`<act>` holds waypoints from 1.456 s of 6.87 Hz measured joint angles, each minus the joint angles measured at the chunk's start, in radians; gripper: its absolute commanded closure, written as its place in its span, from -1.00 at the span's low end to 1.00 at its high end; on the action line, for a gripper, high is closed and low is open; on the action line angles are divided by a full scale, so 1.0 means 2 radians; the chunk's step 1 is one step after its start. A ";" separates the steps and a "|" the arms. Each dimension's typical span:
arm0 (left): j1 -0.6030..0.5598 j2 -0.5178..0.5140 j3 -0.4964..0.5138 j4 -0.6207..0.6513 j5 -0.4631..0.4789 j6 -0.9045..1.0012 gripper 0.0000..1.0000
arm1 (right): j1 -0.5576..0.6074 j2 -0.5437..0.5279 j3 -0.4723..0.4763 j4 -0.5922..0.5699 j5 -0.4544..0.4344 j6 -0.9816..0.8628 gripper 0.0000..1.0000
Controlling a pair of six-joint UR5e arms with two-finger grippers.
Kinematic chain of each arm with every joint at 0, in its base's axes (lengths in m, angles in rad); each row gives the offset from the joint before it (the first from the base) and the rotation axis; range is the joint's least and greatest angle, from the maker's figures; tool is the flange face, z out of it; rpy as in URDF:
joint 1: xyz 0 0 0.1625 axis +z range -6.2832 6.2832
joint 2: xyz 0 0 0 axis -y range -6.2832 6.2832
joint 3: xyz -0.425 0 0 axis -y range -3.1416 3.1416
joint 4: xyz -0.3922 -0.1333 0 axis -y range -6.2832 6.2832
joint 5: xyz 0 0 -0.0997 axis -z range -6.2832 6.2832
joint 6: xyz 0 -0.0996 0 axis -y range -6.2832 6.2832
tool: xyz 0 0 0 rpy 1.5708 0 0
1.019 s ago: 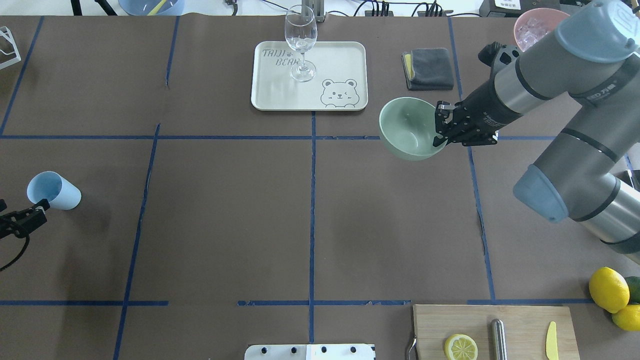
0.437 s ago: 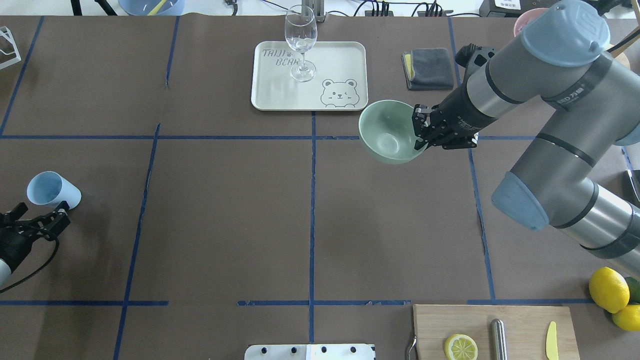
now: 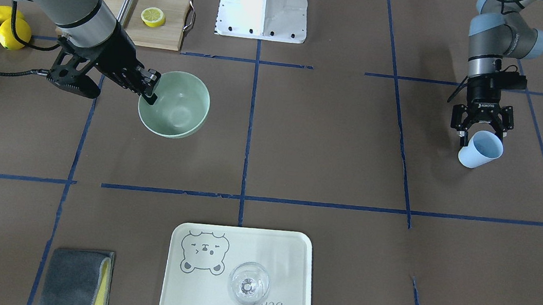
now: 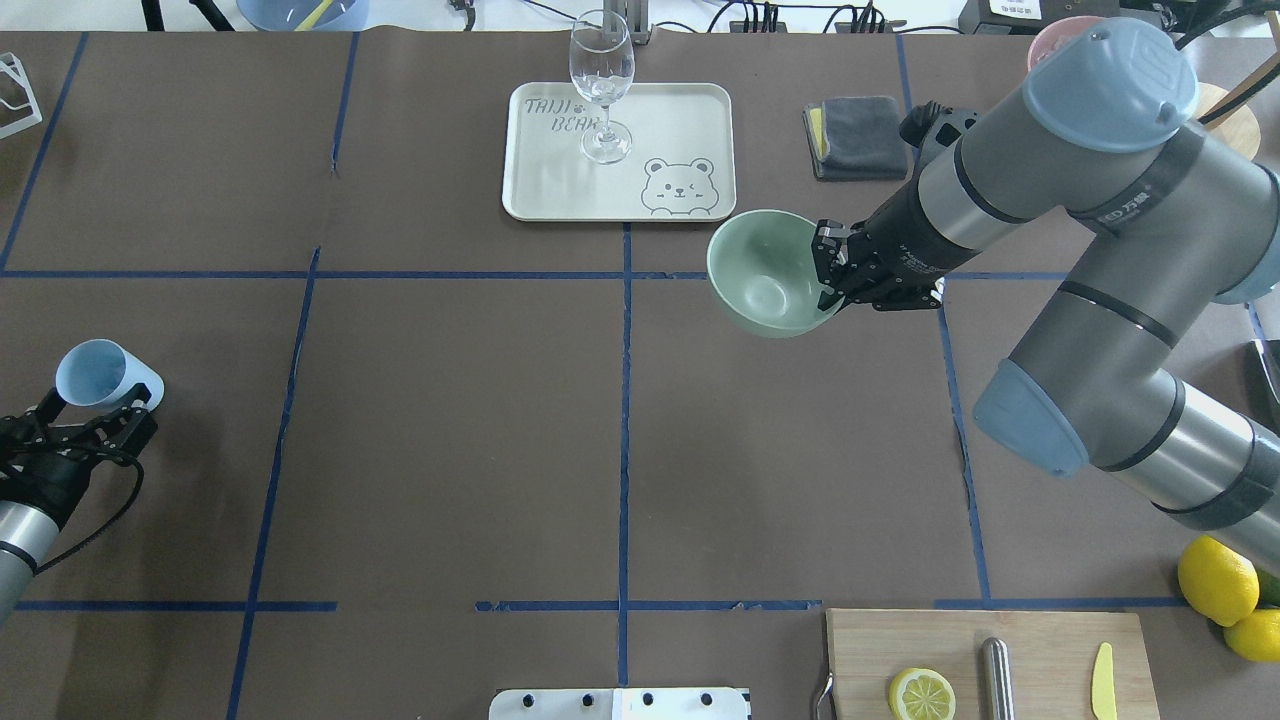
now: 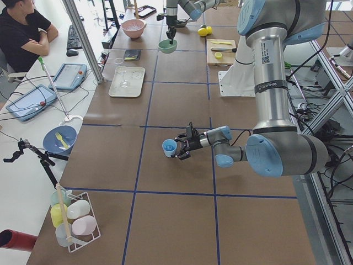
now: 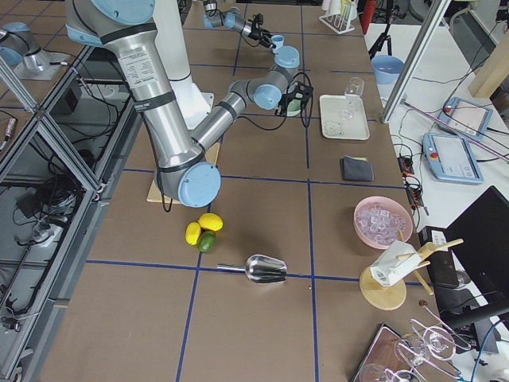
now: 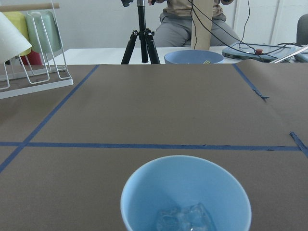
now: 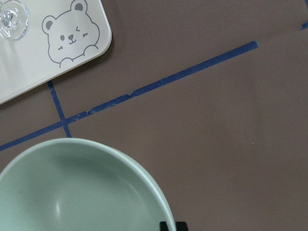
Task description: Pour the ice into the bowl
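Nothing is being poured yet, so the task is sitting at its set-up stage. The large grey right arm (image 4: 1100, 200) is reaching across the brown table, and its right gripper (image 4: 828, 272) is pinching the rim of the round pale mint-green matte bowl (image 4: 765, 275), one finger inside the wall and one outside. The bowl is showing empty in the right wrist view and is held up near the table's middle line, just in front of the cream bear-printed tray (image 4: 560, 190). At the far left, the left gripper (image 4: 95, 412) is standing spread on either side of the small light blue plastic cup (image 4: 100, 372) without yet closing on it. A few small clear glassy cubes of ice (image 7: 185, 219) are resting in the bottom of that cup. Gripping the cup, carrying it to the bowl and tipping it are, by my reading, all still to come. Compared with a second ago, the bowl is held further toward the centre line, and the left gripper is now closer around the cup.
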 measured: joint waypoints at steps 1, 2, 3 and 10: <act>0.000 -0.007 0.011 -0.001 0.012 0.000 -0.98 | -0.002 0.000 0.001 0.000 -0.003 0.001 1.00; 0.000 -0.014 0.019 -0.003 0.019 -0.001 -0.98 | -0.004 0.000 0.002 0.000 -0.005 0.001 1.00; 0.000 -0.025 0.028 -0.003 0.022 -0.001 -0.98 | -0.005 0.000 0.002 0.000 -0.006 0.001 1.00; -0.021 -0.043 0.038 -0.010 0.020 0.015 1.00 | -0.010 0.001 0.002 0.000 -0.011 0.003 1.00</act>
